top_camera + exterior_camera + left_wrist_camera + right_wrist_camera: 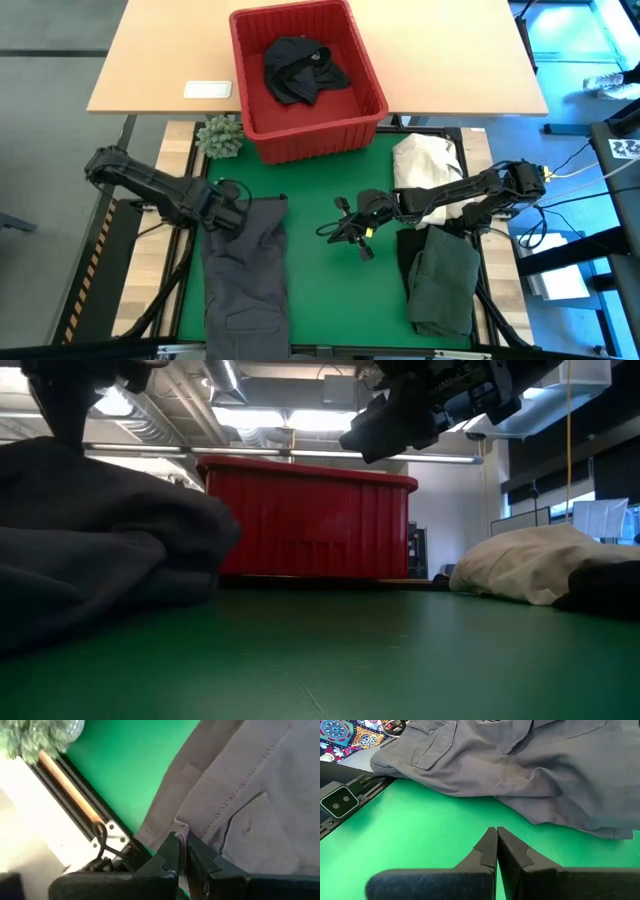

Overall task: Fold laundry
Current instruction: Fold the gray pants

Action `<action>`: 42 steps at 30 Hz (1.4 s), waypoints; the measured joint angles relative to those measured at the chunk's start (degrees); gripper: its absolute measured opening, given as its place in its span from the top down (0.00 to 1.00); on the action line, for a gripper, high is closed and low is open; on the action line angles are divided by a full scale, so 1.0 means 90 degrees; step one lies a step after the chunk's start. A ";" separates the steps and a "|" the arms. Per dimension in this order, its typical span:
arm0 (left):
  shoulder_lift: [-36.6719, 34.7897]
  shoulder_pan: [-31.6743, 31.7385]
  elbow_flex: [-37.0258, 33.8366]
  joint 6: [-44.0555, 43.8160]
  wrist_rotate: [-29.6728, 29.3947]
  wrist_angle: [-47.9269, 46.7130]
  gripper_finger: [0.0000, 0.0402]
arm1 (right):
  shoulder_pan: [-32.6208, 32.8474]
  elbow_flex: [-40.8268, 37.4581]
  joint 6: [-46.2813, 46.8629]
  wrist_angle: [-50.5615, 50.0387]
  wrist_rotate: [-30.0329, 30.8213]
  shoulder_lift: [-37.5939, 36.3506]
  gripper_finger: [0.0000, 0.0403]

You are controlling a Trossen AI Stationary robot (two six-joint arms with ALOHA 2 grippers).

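- Pinching the top left corner of the grey trousers (245, 275), the left gripper (226, 214) has its fingers pressed together on a fold of the fabric; the left wrist view shows the cloth edge caught right between the two dark fingers (170, 856).
- Those grey trousers lie stretched out lengthwise on the left side of the green mat (330, 290), running from near the gripper down to the front edge of the table.
- Right gripper (352, 236) hovers over the bare middle of the mat, fingers pressed together and holding nothing. Its wrist view looks across the green surface at the grey trousers lying a little way off.
- A dark green garment (442, 282) sits folded on the right side of the mat, with the right arm reaching over just above it.
- Behind that, a cream-white cloth heap (425, 165) is bunched up at the back right corner of the mat.
- The red basket (262, 135) stands at the back, straddling the mat edge and the wooden table (160, 60), with a black garment (300, 70) crumpled inside.
- A small green plant (220, 136) sits just left of the basket, and a white card (208, 89) lies on the wooden table beyond it.
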 joint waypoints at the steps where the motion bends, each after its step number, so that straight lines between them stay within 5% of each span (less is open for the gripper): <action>1: -0.0012 -0.0074 -0.0016 -0.0122 -0.0005 0.0039 0.99 | 0.0000 0.0000 0.0000 0.0002 0.0002 0.0000 0.98; 10: 0.0176 -0.0160 -0.0380 -0.0809 0.0469 0.0062 0.99 | -0.0005 0.0000 -0.0002 0.0019 0.0167 0.0002 0.98; 19: -0.0199 -0.0241 -0.1843 -0.0389 0.0746 0.1424 0.99 | -0.0005 0.0000 0.0017 0.0019 0.0167 0.0002 0.98; 23: -0.0374 -0.0197 -0.2230 -0.0870 0.0631 0.1247 0.98 | -0.0005 0.0002 0.0027 0.0019 0.0168 0.0002 0.98; 32: -0.0387 -0.0194 -0.2061 -0.0294 0.0581 0.1346 0.76 | -0.0002 0.0002 0.0046 0.0052 0.0167 0.0002 0.98; 38: -0.0387 -0.0079 -0.1722 -0.0283 0.1296 0.0012 0.62 | 0.0000 0.0002 0.0049 0.0061 0.0167 0.0002 0.98; 42: -0.0539 -0.0089 -0.1458 -0.0279 0.1382 0.0297 0.57 | 0.0002 0.0002 0.0049 0.0063 0.0167 0.0002 0.98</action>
